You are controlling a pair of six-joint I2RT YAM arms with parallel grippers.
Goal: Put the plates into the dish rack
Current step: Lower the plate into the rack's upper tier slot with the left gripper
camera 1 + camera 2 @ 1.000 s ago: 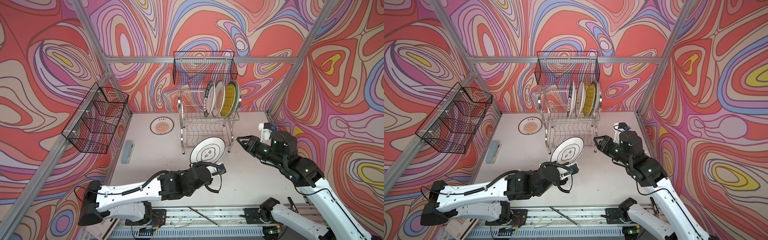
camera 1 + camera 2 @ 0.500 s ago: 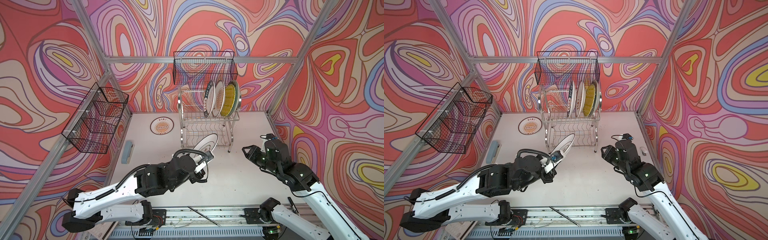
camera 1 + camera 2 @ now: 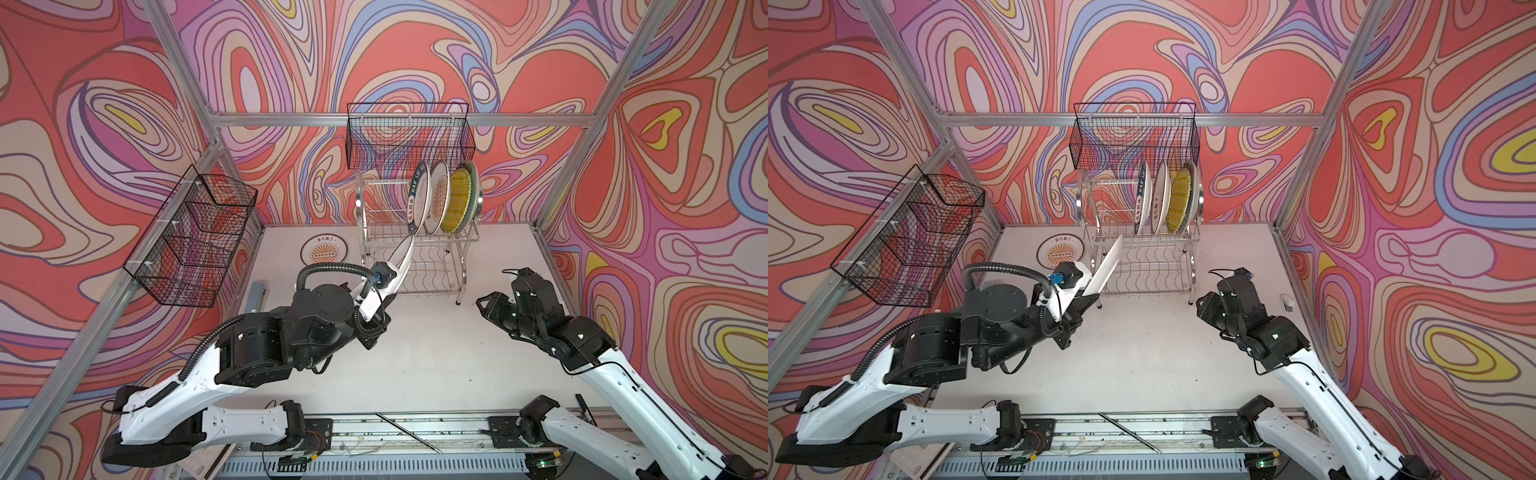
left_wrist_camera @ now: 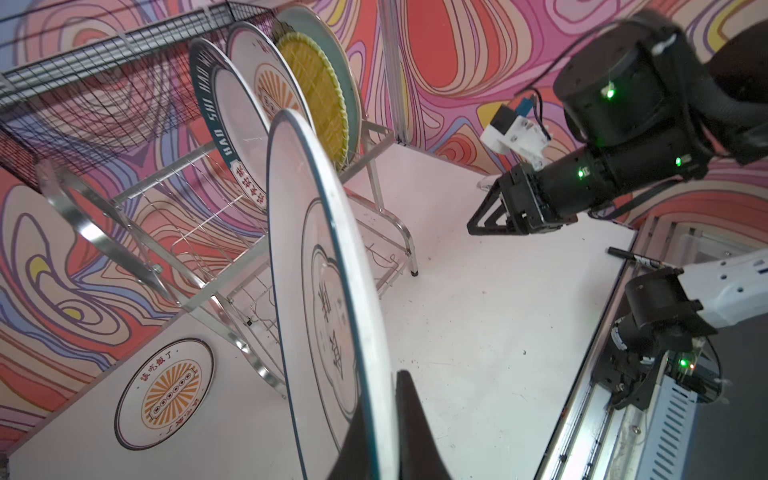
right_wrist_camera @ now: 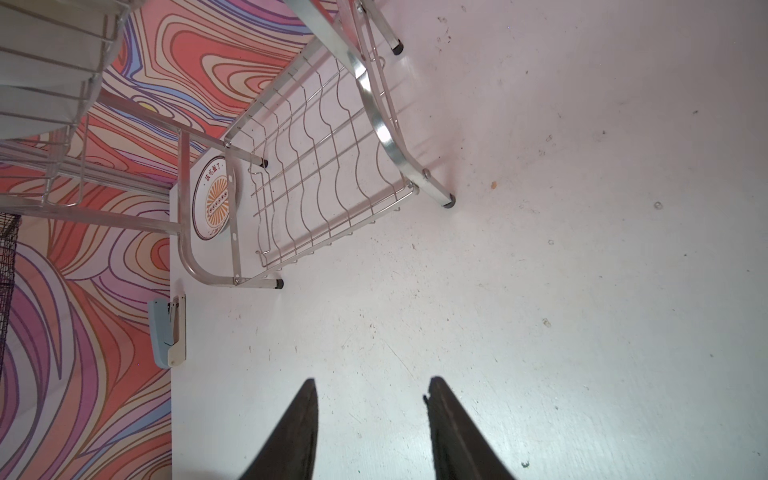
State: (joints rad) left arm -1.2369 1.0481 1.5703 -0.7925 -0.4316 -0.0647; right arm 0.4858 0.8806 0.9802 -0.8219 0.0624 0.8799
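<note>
The left gripper (image 4: 380,399), jaws clamped on the black-ringed plate (image 3: 402,255), is tipping it from flat to edge-on at seven o'clock of the dish rack (image 3: 361,216) for slotting, while the right gripper (image 5: 372,380), jaws open, is retreating.

light: bright, even | shadows: soft | edges: wide-angle distortion

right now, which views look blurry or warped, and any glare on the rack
Both top views: sharp, evenly lit, frame posts splaying with the wide angle. Left wrist view: fisheye; the held plate blurs near the lens beside the dark left fingers. Right wrist view: glare spot on the dish rack side frame; right fingers soft-edged silhouettes.
</note>
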